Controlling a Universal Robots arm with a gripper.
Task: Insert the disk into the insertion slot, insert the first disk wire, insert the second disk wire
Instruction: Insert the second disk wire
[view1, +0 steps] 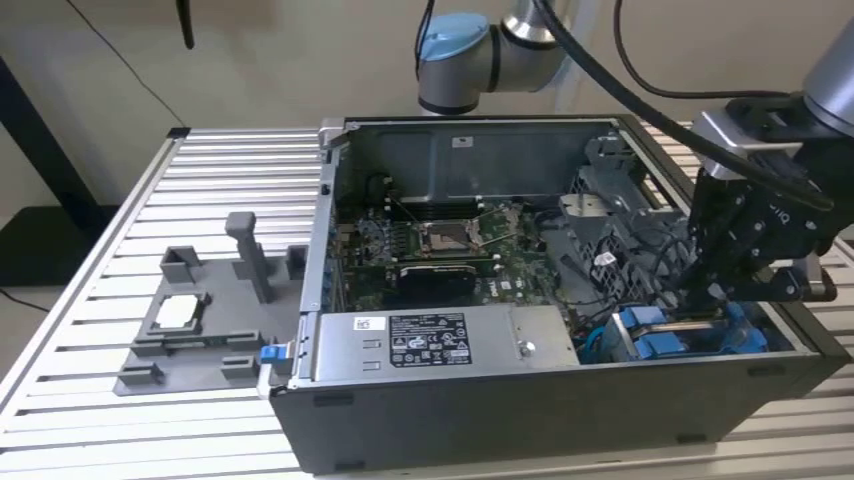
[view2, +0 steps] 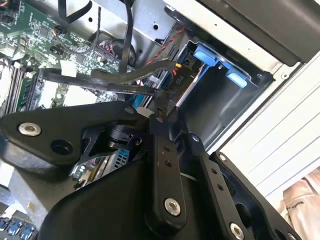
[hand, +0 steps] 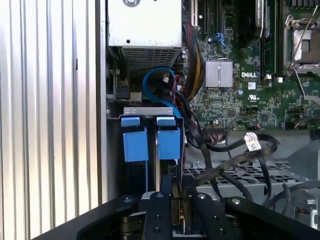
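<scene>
The disk (view1: 678, 338) sits in the insertion slot (view1: 627, 350) at the case's front corner, on the exterior view's right. Its two blue tabs (hand: 135, 142) stand side by side in the grey bay (hand: 150, 111). My gripper (view1: 699, 303) hangs beside the tabs. In the second wrist view the gripper (view2: 161, 114) is shut on the black connector (view2: 166, 99) of a flat disk wire (view2: 100, 79), close to the disk's end (view2: 186, 75) away from the blue tabs (view2: 206, 53). In the first wrist view the gripper (hand: 176, 195) is just short of the tabs, with the connector (hand: 173, 172) in front of it.
The grey power-supply box (view1: 427, 345) fills the case's front beside the bay. Behind it lies the motherboard (view1: 441, 240), with loose black cables (view1: 627, 260) beside the gripper. A grey fixture with posts (view1: 200, 320) stands on the slatted table (view1: 227, 170) at the exterior view's left.
</scene>
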